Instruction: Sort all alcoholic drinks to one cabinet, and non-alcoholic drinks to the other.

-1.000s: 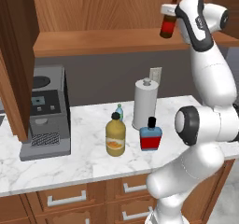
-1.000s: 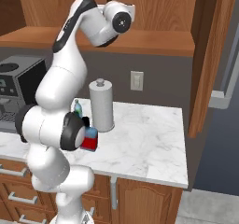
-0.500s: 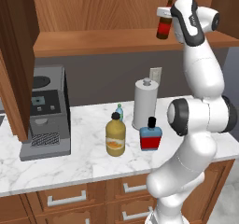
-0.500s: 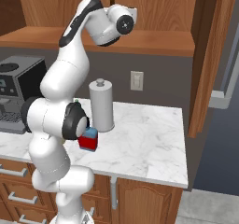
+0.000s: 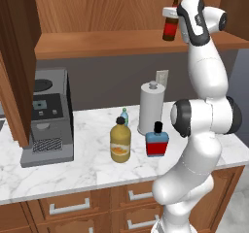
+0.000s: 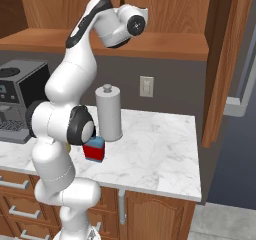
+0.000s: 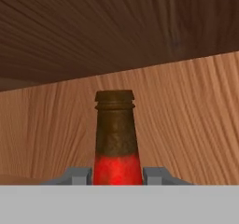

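Hand (image 7: 116, 178) clamped on brown beer bottle (image 5: 170, 21), held above cabinet shelf (image 5: 107, 42); juice bottle (image 5: 120, 142), blue liquor bottle (image 5: 157, 141), small green-capped bottle (image 5: 124, 114) left on tabletop (image 5: 73, 171), unsorted

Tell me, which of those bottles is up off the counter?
The slim dark-brown bottle with the red label, gripped in the jaws up at the cabinet shelf. The orange-yellow juice bottle, blue squarish bottle and small light-blue bottle stand on the counter.

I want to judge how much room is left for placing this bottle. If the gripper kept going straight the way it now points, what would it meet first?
Probably the cabinet's plank back wall. The gripper holds the brown bottle and faces it squarely, though depth is unclear.
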